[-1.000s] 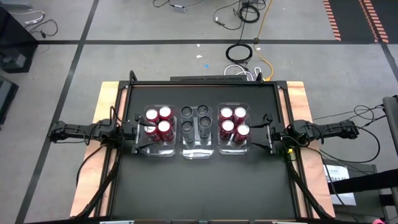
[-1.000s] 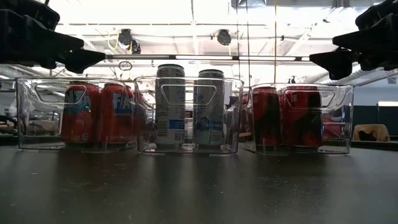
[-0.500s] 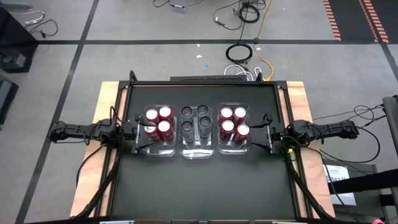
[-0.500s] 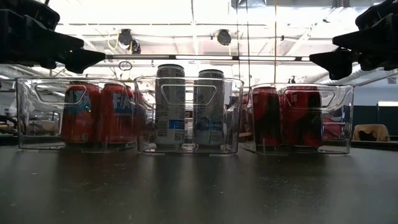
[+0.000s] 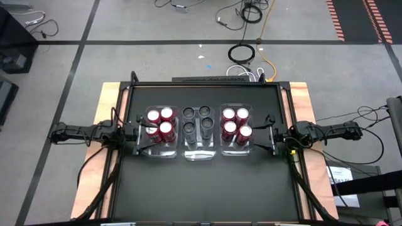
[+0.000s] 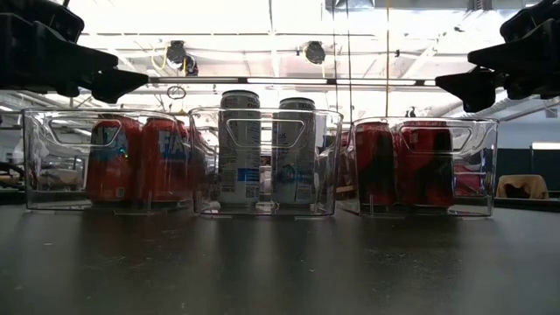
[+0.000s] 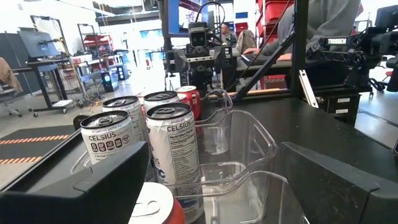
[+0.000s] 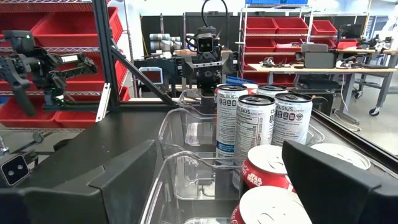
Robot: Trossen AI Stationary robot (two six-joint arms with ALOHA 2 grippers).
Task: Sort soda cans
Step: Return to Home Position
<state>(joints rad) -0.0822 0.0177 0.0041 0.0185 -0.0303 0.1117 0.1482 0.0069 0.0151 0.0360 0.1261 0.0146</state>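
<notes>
Unmoved since a second ago. Spread wide, gripping nothing, at left gripper [image 5: 139,134] and right gripper [image 5: 269,133]. Just beyond left fingers [image 7: 81,193], red cylindrical soda cans [image 5: 166,128] in clear rectangular plastic bin [image 5: 164,149]; farther, white cylindrical cans [image 5: 206,123]; farthest, close to right fingers [image 8: 87,186], more red cans [image 5: 230,127].

high: straight down, far | low: level, near bins [image 6: 57,175] | wrists: facing inward, close | shared: bins, cans [image 6: 241,149]
</notes>
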